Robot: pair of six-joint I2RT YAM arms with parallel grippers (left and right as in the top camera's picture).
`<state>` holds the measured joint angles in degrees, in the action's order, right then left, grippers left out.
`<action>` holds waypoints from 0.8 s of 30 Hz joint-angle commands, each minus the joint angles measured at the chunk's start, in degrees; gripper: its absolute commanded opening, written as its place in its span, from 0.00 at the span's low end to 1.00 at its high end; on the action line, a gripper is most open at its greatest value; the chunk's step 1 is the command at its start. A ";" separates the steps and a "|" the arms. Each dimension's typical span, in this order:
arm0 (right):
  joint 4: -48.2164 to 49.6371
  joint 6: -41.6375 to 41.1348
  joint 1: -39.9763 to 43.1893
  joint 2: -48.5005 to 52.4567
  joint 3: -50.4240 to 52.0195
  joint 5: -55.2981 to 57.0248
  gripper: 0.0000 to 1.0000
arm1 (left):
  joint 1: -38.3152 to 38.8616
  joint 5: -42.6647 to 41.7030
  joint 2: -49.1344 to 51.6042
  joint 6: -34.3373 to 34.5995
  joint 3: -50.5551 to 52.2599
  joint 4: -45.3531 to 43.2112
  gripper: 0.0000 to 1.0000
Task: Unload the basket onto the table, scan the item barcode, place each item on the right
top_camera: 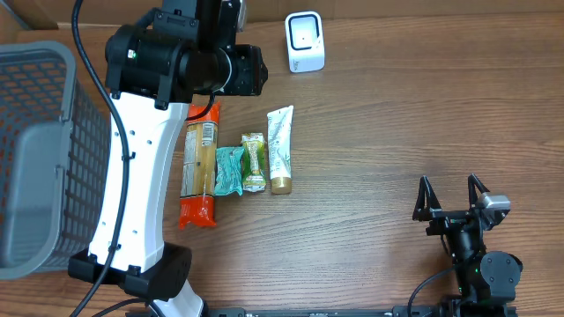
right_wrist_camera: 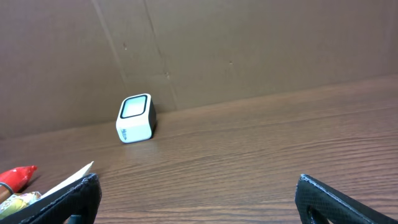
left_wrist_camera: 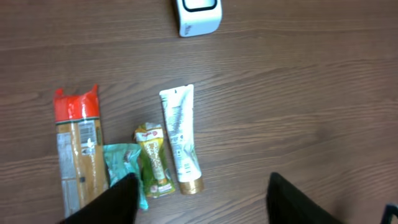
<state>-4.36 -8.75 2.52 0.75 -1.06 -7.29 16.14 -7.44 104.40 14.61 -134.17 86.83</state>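
"Item row: location?" asks the supervisor.

"Four goods lie flat, side by side, on the bench, left of centre. They are a long pasta pack with red ends, a teal packet, a small green-and-yellow packet and a white tube with a gold cap. The scanner, white with a dark window, stands apart from them at the far edge. A grey basket sits at the left edge."

"Jaws?"

"Left gripper hangs over the row, jaws spread, nothing between them. Right gripper sits well apart at the right, jaws spread wide, holding nothing."

"Step in hand?"

"In my judgement, the approach to a pick. No item is lifted and none is scanned. I cannot tell which item is the target. The fingers frame the teal packet, the small packet and the tube's cap alike."

"Next move?"

"Descend over one item and pinch across its narrow width, clear of close neighbours. Lift it, then turn its barcode toward the scanner's window. I make out a barcode on the upper face of the pasta pack only, so the code side of any other item likely needs finding."

"Legible writing?"

"None. Print shows on the pasta label and the tube but is too small to read. No brand can be made out."
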 commanded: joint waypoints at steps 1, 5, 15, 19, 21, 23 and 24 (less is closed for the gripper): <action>0.22 0.26 -0.26 -0.42 0.61 -0.28 1.00 | 0.17 2.16 -0.22 -1.14 -0.85 1.14 0.69; 0.22 0.24 -0.26 -0.42 0.61 -0.28 1.00 | 0.04 4.22 -1.66 -1.79 -2.23 2.69 0.77; 0.22 0.24 -0.26 -0.42 0.61 -0.28 1.00 | 0.00 6.40 -8.39 -8.52 -2.23 3.34 0.95; 0.22 0.26 -0.26 -0.42 0.61 -0.28 1.00 | 0.00 6.60 -8.48 -8.90 -2.23 4.72 0.96; 0.22 0.24 -0.26 -0.42 0.61 -0.28 1.00 | 0.00 6.64 -8.52 -8.98 -2.23 4.83 0.96; 0.22 0.24 -0.26 -0.42 0.61 -0.28 1.00 | 0.00 6.67 -8.66 -9.62 -2.23 4.87 0.96; 0.22 0.24 -0.26 -0.42 0.61 -0.28 1.00 | 0.00 6.69 -8.79 -9.77 -2.23 4.87 0.96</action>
<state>-4.36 -8.75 2.52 0.73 -1.06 -7.29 16.14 -1.41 96.16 6.79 -135.55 91.68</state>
